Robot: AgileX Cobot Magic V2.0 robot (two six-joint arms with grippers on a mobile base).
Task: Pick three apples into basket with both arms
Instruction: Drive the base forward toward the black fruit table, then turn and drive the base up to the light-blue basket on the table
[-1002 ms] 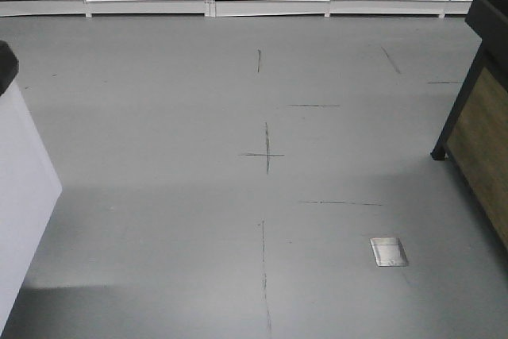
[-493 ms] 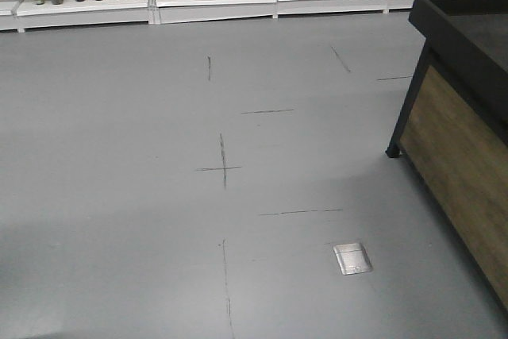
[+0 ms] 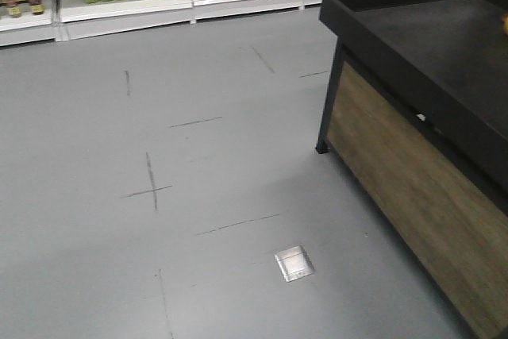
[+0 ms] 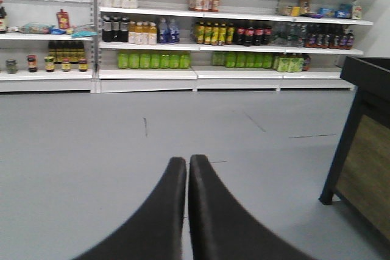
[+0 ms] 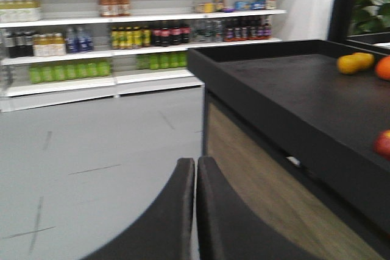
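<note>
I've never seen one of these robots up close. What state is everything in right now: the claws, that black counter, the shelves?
left gripper: shut, holding nothing.
right gripper: shut, holding nothing.
black counter: upright, with a few fruits lying near one end.
yellow-orange fruit: lying loose on the counter.
shelves: stocked with upright bottles.
floor plate: closed, set into the floor.

A: The floor [image 3: 95,260] is shown as smooth grey, matt with a dull sheen and marked by dark lines. A brushed metal plate [image 3: 294,263] is set into it.
B: The display stand [image 3: 444,45] is topped in matt black, and its side panel [image 3: 397,188] is faced in wood grain.
A: And the grippers?
B: The left gripper [image 4: 187,165] and right gripper [image 5: 195,167] are finished in matt black. The shelving [image 4: 146,74] is painted white.
</note>
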